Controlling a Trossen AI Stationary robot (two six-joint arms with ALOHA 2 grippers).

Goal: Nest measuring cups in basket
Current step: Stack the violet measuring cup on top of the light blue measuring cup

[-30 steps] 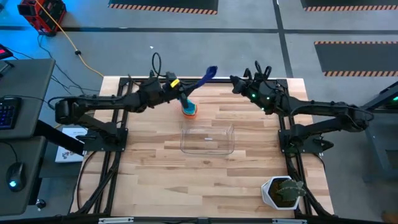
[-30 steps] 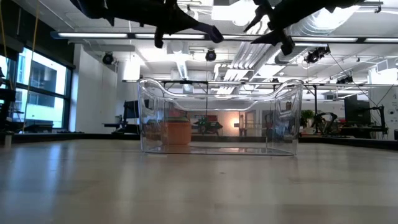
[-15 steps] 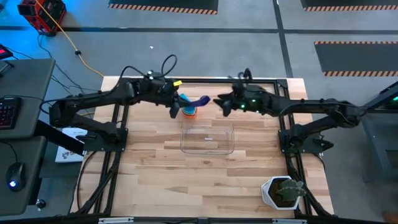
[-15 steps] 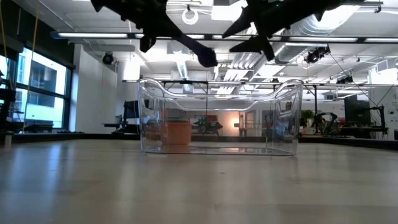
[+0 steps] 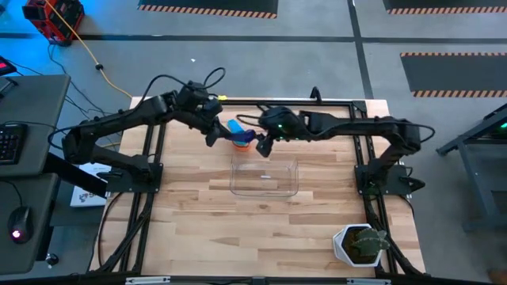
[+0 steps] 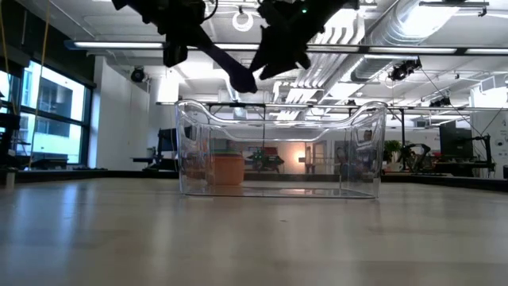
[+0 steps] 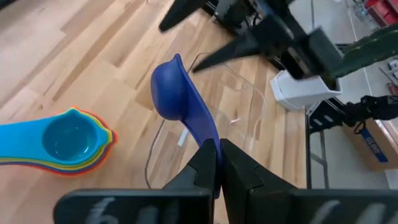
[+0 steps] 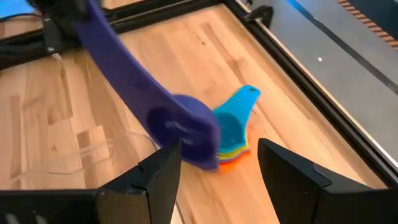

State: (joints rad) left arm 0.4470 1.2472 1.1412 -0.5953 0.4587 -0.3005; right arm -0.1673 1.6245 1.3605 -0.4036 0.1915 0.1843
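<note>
My left gripper point(image 7: 216, 163) is shut on a dark blue measuring cup point(image 7: 174, 93), which it holds in the air over the table's far middle. My right gripper point(image 8: 217, 168) stands open right at that cup's bowl point(image 8: 186, 134). Several more measuring cups are nested in a stack point(image 5: 242, 141) with a light blue one on top point(image 7: 65, 134). The stack rests on its orange base on the table. The clear basket point(image 5: 265, 176) stands on the table just nearer than the stack, with no cup in it. My left gripper pinches the free end of the dark blue cup's handle point(image 7: 208, 142) between its two fingers. The cup sticks out beyond the fingertips, clear of the table, with its bowl toward my right gripper. Whether my right gripper's fingers point(image 8: 163, 167) touch the bowl I cannot tell.
A white pot with a green plant point(image 5: 358, 244) stands at the table's near right corner. Black rails point(image 5: 238, 101) run along the far edge and both sides. Bare wood lies nearer than the basket.
My left gripper has turned and swung the dark blue cup from pointing at the far edge to pointing lower and toward the table's right. My right gripper has come from the far right toward the table's left, rolling as it went, and now stands at the cup's bowl.
</note>
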